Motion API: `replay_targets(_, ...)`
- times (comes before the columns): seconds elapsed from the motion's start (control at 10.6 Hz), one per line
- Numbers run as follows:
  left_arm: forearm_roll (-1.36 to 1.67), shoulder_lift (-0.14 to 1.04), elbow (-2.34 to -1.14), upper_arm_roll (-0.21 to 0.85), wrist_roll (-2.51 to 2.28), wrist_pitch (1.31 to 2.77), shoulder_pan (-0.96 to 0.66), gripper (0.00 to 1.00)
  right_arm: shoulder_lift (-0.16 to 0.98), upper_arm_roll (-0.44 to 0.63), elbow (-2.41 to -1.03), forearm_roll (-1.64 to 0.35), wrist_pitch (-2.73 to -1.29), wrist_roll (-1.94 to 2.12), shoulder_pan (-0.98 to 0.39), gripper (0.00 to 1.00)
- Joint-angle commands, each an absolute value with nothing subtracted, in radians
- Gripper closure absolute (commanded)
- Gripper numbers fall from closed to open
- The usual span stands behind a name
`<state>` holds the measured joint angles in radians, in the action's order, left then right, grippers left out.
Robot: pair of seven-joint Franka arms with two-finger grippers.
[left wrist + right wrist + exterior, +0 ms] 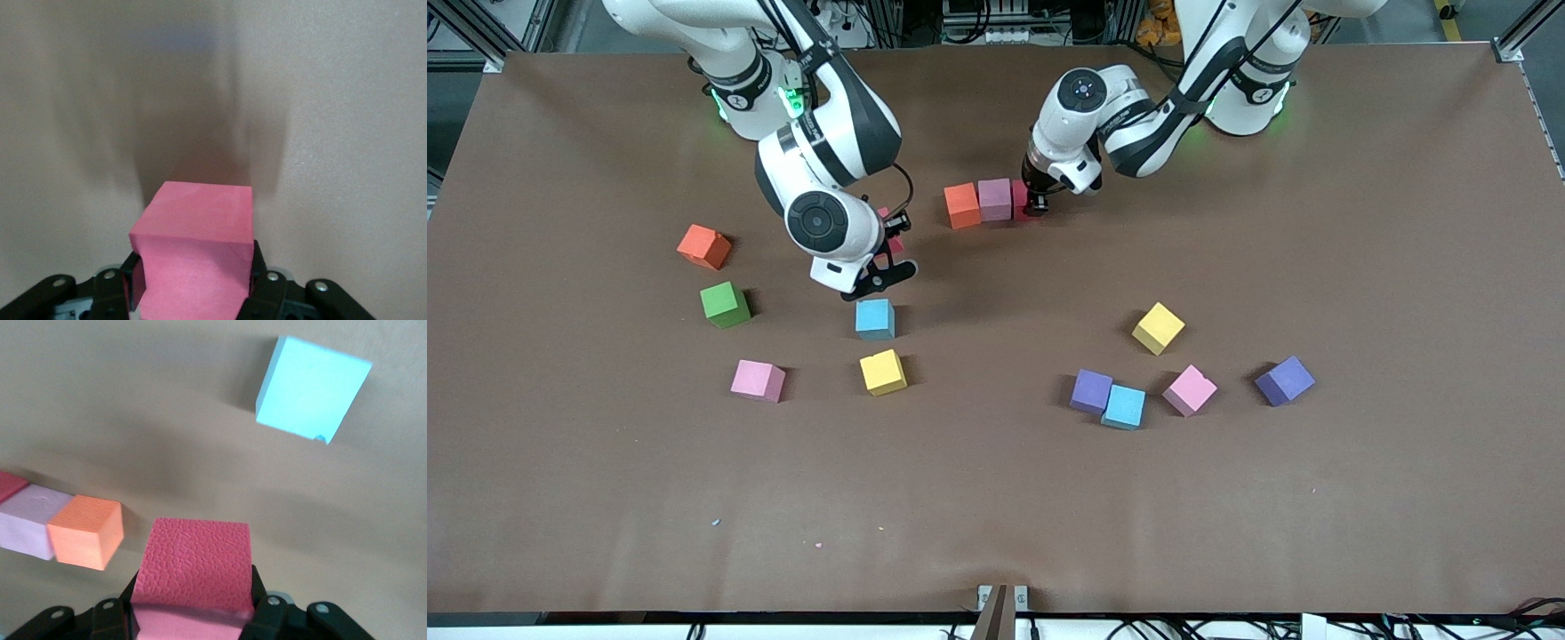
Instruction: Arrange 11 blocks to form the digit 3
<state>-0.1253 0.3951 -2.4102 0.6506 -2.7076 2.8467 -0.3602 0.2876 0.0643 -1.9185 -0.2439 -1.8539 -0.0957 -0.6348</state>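
A row of three cubes lies near the arms' bases: orange (961, 204), purple (994, 198) and red (1020, 197). My left gripper (1036, 210) is down at the row's end and shut on that red cube (200, 233), which rests on the table. My right gripper (887, 258) is shut on another red cube (893, 244) and holds it above the table, over the spot between the row and a light blue cube (874, 318). The right wrist view shows the held red cube (193, 560), the row's orange cube (87, 532) and the light blue cube (310, 390).
Loose cubes lie about the table: orange-red (703, 246), green (725, 304), yellow (883, 372) and pink (758, 380) toward the right arm's end; yellow (1158, 327), purple (1091, 390), light blue (1123, 406), pink (1190, 389) and purple (1285, 380) toward the left arm's end.
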Motion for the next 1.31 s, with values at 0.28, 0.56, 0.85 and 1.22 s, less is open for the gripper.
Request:
replay_targets(0.28,-0.112,0.463,-2.364,0.624,-2.717,2.859,-0.388,1.00,0.374,0.055,-1.812,-0.252,-1.876,-0.199,-0.621,0.83)
replay_targets(0.56,-0.113,0.469,-2.350,0.624,-2.735,2.859,-0.388,1.00,0.422,0.052,-1.815,-0.264,-1.939,-0.369,-0.685,0.83)
replay_targets(0.85,-0.112,0.468,-2.350,0.624,-2.737,2.859,-0.400,1.00,0.472,0.052,-1.819,-0.264,-2.029,-0.498,-0.782,0.83)
replay_targets(1.22,-0.112,0.476,-2.349,0.624,-2.753,2.859,-0.400,1.00,0.520,0.051,-1.821,-0.265,-2.086,-0.554,-0.795,0.83)
